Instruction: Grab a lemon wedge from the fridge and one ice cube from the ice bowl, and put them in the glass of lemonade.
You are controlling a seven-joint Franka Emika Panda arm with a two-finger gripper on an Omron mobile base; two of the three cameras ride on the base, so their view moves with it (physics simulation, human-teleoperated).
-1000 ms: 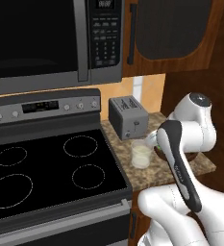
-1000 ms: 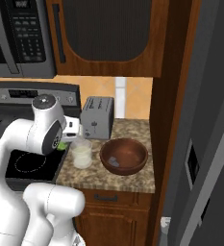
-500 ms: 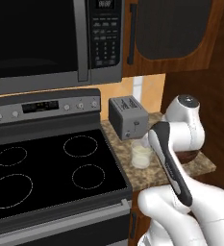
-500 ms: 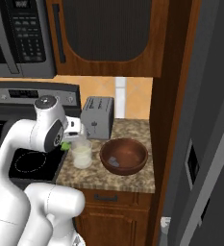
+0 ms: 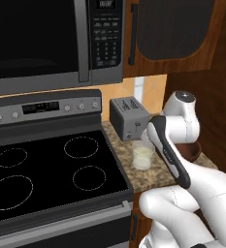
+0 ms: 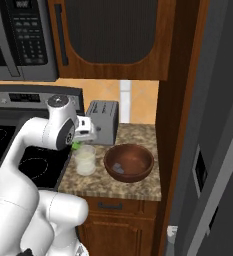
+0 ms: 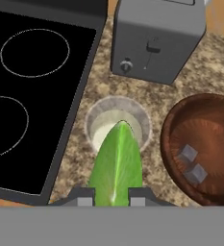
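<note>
On the granite counter (image 5: 158,169) in the left base view, one glass of lemonade (image 5: 142,155) stands before one toaster (image 5: 129,117).

In the right base view, the gripper (image 6: 80,141) hangs just above that glass, beside one ice bowl (image 6: 129,161).

In the hand view, the fingers (image 7: 84,198) pinch one lemon wedge (image 7: 117,166), its tip over the glass mouth. Best to centre and lower before releasing. Two ice cubes (image 7: 192,164) wait.

glass of lemonade (image 5: 142,156) on counter (image 5: 155,170), toaster (image 5: 129,117) behind, stove (image 5: 51,167) left
</note>
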